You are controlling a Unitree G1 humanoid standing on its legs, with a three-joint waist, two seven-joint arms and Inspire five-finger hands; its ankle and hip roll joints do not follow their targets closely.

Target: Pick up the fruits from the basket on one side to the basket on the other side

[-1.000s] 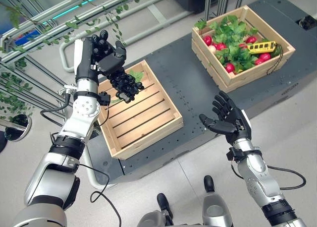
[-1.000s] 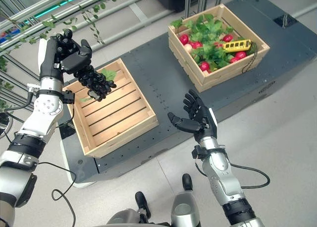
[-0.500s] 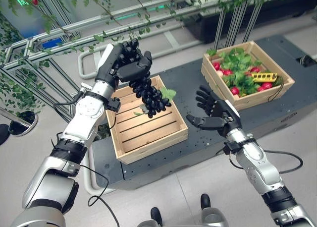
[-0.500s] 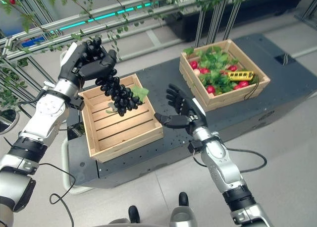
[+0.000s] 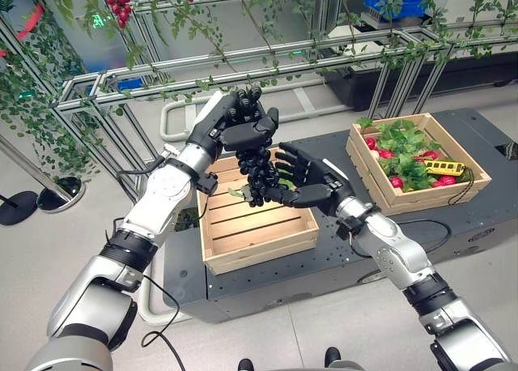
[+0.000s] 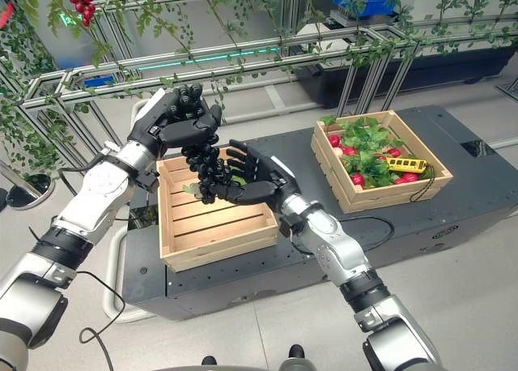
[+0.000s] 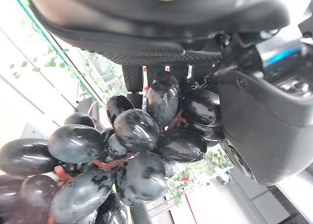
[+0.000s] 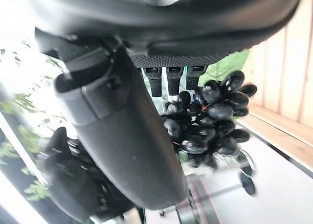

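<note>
A bunch of dark grapes (image 5: 259, 172) hangs from my left hand (image 5: 243, 126), which is shut on its top, above the empty slatted wooden crate (image 5: 267, 235). In the left wrist view the grapes (image 7: 142, 150) dangle just past the curled fingers (image 7: 264, 116). My right hand (image 5: 312, 186) is open, fingers spread, right beside the bunch, its thumb by the lowest grapes. From the right wrist the grapes (image 8: 210, 121) show just beyond the straight fingers (image 8: 168, 79). The second crate (image 5: 465, 185) at the right holds green leaves, red fruits (image 5: 396, 181) and a yellow toy bus (image 5: 441, 168).
Both crates stand on a dark platform (image 5: 348, 249). Behind it runs a metal frame (image 5: 162, 83) hung with vines and red berry clusters (image 5: 117, 2). Grey floor surrounds the platform.
My right hand has travelled left, from in front of the platform up to the grapes. The left hand still holds the bunch over the empty crate. The head camera has tilted up.
</note>
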